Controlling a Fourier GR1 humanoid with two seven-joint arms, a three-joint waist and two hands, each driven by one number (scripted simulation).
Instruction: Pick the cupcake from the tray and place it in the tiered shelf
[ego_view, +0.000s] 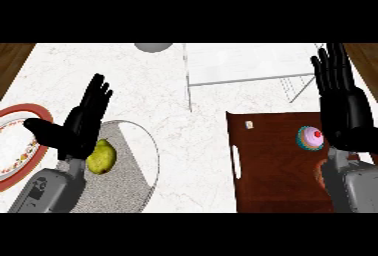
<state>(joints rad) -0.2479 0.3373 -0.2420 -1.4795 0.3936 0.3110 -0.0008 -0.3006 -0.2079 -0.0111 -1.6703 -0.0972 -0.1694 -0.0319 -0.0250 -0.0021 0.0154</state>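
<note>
Most of your view is white marble counter. On its right side lies the dark brown wooden tray, rectangular, with a pale handle slot in its left rim. Beyond the tray's far edge stands the white flat-topped tiered shelf with thin frame legs. To the left sits a grey speckled round plate, and a red-rimmed white plate is cut off by the left edge.

Your black left hand is over the gap between those two plates, fingers straight and together, thumb spread out to the left, holding nothing. Your black right hand shows at the right edge, fingers straight and pointing up (also holding nothing).

A yellow-green pear lies on the grey plate, just beside the left wrist. The cupcake with pink frosting, red cherry and teal wrapper is on the tray near its far right corner, just left of the right palm.
</note>
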